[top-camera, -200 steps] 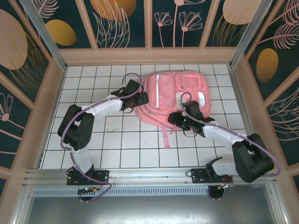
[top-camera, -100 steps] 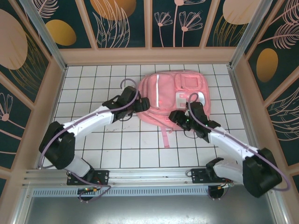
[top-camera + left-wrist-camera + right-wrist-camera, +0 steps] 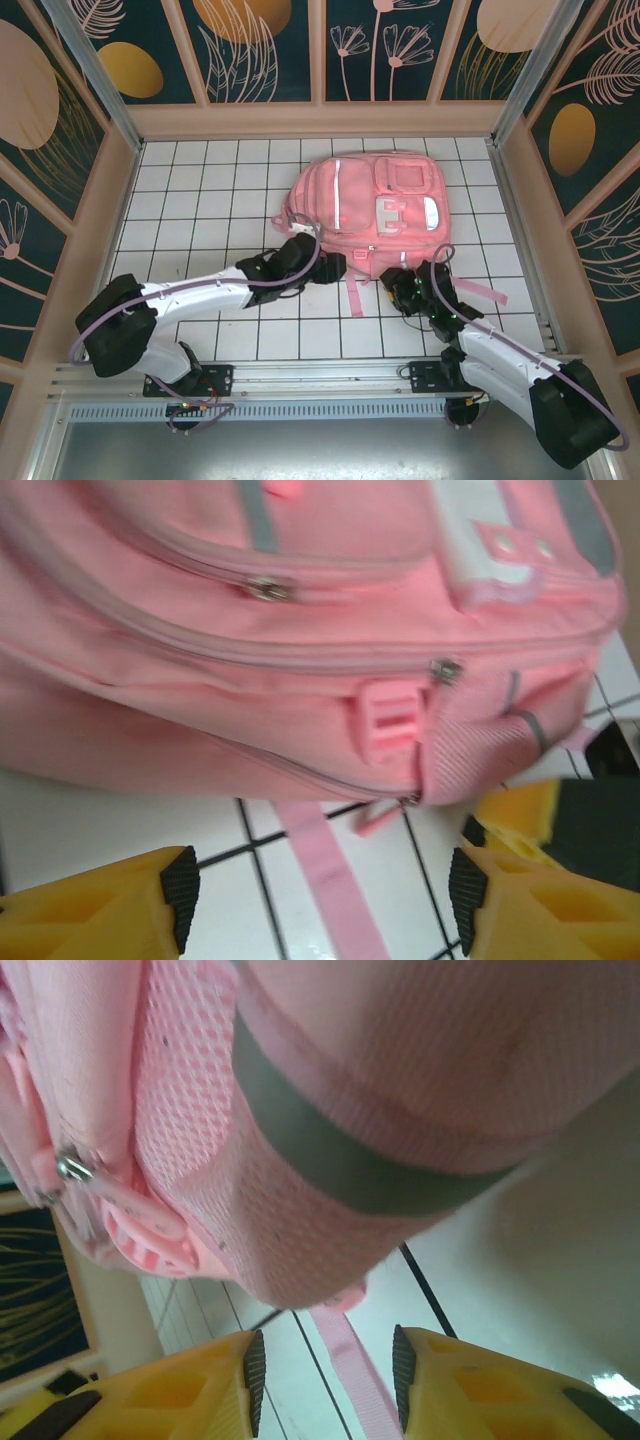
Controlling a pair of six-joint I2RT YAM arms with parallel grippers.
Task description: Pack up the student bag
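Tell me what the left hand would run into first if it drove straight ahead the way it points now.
Most likely the student bag, at its lower edge near the pink buckle. A loose strap lies on the tiles nearer the left hand, possibly below that line; depth is unclear.

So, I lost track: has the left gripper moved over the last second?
Yes. Against the tiled table, the left gripper went rightward and toward its near edge, from the student bag's left side to the bag's near end.
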